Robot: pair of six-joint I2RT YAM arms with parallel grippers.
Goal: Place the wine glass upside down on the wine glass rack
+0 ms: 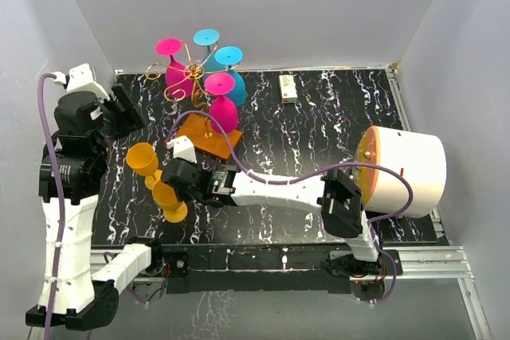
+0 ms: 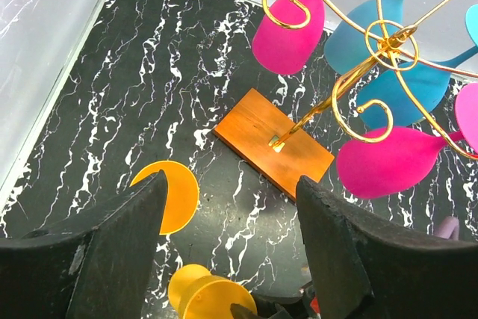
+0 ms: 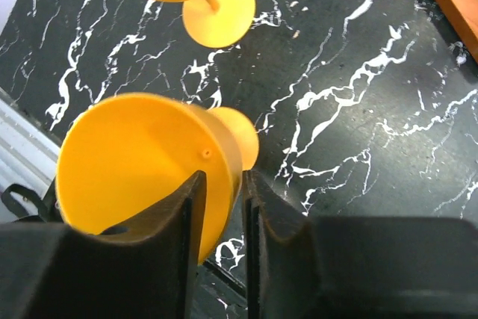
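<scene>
My right gripper [image 1: 177,174] [image 3: 222,177] is closing on the rim of an orange wine glass [image 1: 166,195] [image 3: 142,169], one finger inside the bowl and one outside. The glass stands on the table's left front. It also shows in the left wrist view [image 2: 209,293]. The wine glass rack [image 1: 187,77] [image 2: 385,42] is gold wire on an orange-brown base [image 1: 209,134] [image 2: 272,140]. It stands at the back left with two pink glasses [image 1: 221,105] and two blue glasses [image 1: 231,69] hanging upside down. My left gripper [image 1: 127,113] [image 2: 231,207] is open and empty, left of the rack.
A second orange glass [image 1: 143,158] [image 3: 219,9] is just left of the one at my right gripper. A white drum with an orange face [image 1: 402,169] is at the right edge. A small white box [image 1: 288,87] lies at the back. White walls surround the black marbled table [image 1: 319,141].
</scene>
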